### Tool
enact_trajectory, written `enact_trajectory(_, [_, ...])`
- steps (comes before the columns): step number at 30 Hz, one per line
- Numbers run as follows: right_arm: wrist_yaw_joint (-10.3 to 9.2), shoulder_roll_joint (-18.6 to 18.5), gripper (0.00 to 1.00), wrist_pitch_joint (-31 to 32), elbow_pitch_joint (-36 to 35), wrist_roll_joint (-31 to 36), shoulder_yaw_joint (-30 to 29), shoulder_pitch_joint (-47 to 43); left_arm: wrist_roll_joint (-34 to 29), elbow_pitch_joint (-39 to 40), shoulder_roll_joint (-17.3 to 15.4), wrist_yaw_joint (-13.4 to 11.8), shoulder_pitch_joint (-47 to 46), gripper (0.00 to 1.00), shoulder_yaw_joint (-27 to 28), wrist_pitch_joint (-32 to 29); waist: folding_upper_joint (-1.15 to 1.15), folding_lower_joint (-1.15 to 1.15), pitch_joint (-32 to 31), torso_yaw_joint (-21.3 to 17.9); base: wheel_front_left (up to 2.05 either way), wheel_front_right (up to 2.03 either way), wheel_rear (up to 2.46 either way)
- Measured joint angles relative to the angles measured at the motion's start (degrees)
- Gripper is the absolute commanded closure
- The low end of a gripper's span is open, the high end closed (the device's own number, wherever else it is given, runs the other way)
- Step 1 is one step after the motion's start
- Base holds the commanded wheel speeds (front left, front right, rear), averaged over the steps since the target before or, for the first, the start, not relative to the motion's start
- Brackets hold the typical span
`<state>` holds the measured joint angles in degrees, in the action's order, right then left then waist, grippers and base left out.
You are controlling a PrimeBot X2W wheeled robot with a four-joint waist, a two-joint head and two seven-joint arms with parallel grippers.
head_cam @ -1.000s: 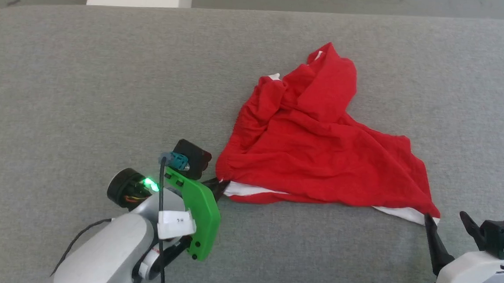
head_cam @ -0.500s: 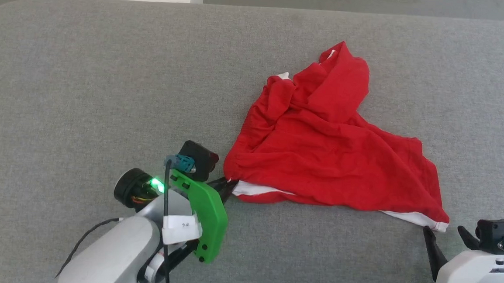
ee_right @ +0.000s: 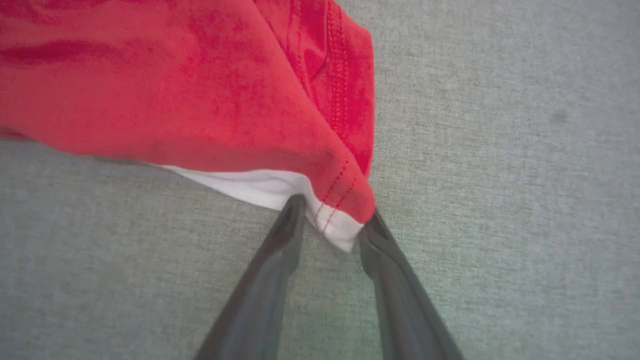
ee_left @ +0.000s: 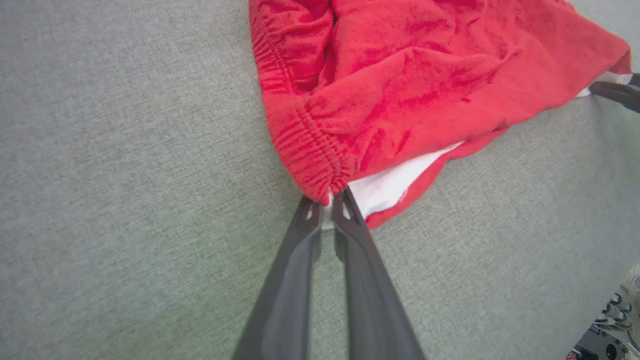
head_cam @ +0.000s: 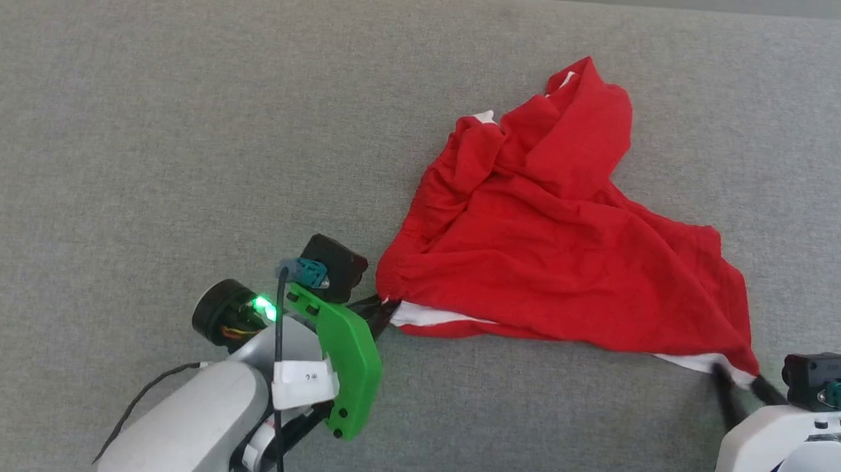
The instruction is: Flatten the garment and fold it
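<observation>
Crumpled red soft-fabric shorts with white trim (head_cam: pixel 550 258) lie right of centre on the grey cloth-covered counter (head_cam: pixel 142 139), with a gripper at each near corner.

Left gripper (head_cam: pixel 381 312): jaws pinched together on the gathered waistband corner at the near left end, just beside a white panel. Right gripper (head_cam: pixel 742 378): jaws partly open, one tip on either side of the white-edged hem corner at the near right end, with the cloth lying between the tips. The near edge of the shorts runs fairly straight from one gripper to the other. Behind it the fabric bunches in rumpled folds, narrowing to a peak on the far side, where small white patches show.
</observation>
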<state>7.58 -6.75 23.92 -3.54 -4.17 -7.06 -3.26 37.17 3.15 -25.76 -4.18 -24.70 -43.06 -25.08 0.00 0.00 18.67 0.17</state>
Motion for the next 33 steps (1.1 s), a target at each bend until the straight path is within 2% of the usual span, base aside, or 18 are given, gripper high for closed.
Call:
enact_trajectory(8, [0.01, -2.64, 1.0, 1.24, 0.29, -1.85, 0.86, -0.53, 0.22, -1.23, -0.24, -0.44, 0.48, 1.0, -0.05, 0.94, 0.0, 0.0, -2.41, 0.05, 0.0, 0.0, 0.0])
enact_trajectory(11, [0.01, -4.55, 1.0, 2.85, -1.88, -5.09, 1.29, -1.37, 0.79, -1.27, -0.51, -0.59, 1.63, 1.0, 0.23, 1.53, 0.0, 0.0, -4.18, -0.14, 0.0, 0.0, 0.0])
enact_trajectory(20, [0.0, -14.45, 1.0, 9.94, -11.0, -20.54, 3.97, -0.64, 3.25, 3.03, -3.02, -2.46, 3.25, 1.0, 4.44, 2.97, 0.0, 0.0, -10.34, -0.87, 0.0, 0.0, 0.0])
enact_trajectory(26, [0.0, -20.31, 1.0, 11.87, -14.11, -28.81, 4.07, 6.63, 4.53, 8.55, -5.92, -2.41, 1.38, 1.0, 7.43, 1.49, 0.0, 0.0, -13.86, -1.02, 0.0, 0.0, 0.0])
enact_trajectory(33, [0.0, -24.47, 1.0, 13.0, -13.81, -34.81, 5.35, 18.31, 7.48, 13.04, -7.49, -1.63, -6.72, 1.0, 12.25, -1.67, 0.0, 0.0, -17.26, -0.98, 0.0, 0.0, 0.0])
